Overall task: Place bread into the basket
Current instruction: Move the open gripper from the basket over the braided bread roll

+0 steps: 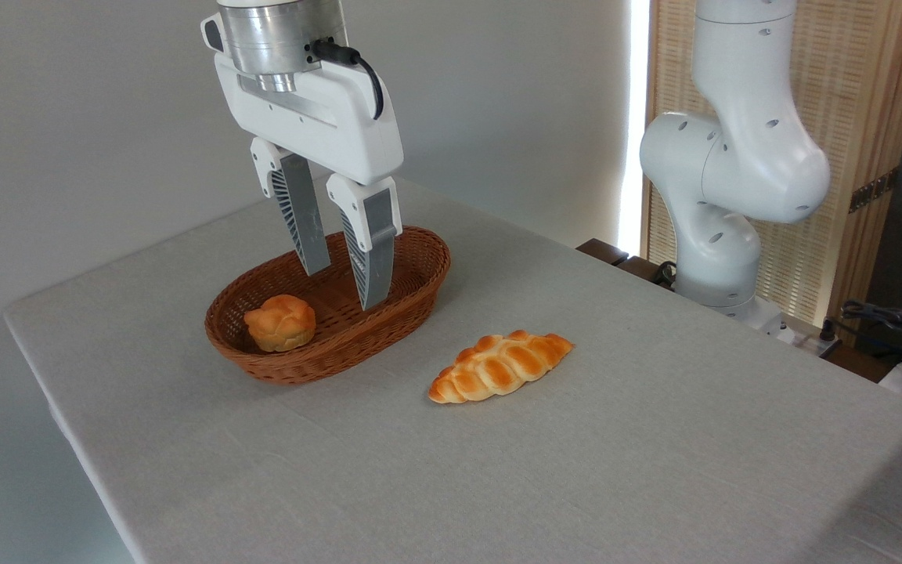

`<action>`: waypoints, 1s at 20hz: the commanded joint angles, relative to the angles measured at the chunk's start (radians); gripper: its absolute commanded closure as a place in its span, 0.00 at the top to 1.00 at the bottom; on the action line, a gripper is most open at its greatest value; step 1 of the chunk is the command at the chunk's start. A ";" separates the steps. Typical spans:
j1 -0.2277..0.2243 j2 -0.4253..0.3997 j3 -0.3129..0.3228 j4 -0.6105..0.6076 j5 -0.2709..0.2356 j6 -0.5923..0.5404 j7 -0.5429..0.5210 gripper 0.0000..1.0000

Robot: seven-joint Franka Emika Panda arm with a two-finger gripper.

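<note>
The gripper (343, 278) hangs over the basket (420, 270), fingers parted and holding nothing. The bread (500, 366) lies on the table (654, 470) just right of the basket, its long axis slanting up toward the right, so the reach goes rightward and nearer the camera.

Basket (420, 262) on bench (654, 439), left of centre. Small bun (279, 322) inside basket, at its near-left end. Bread (500, 366) on bench, outside basket, just right of it and nearer camera. Gripper (344, 288) above basket's middle, fingers (373, 258) apart, pointing down, empty. Arm base (721, 266) at bench's far right edge.
</note>
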 commanded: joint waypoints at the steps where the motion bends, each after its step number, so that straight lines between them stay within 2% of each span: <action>1: -0.003 -0.004 0.000 0.008 0.002 -0.016 0.002 1.00; 10: -0.003 -0.027 -0.002 -0.030 0.002 -0.018 0.006 1.00; 14: -0.003 -0.099 0.004 -0.137 0.002 -0.005 0.011 1.00; 18: -0.002 -0.199 0.009 -0.300 0.005 0.057 0.011 1.00; 20: -0.002 -0.219 0.009 -0.341 0.006 0.061 0.011 1.00</action>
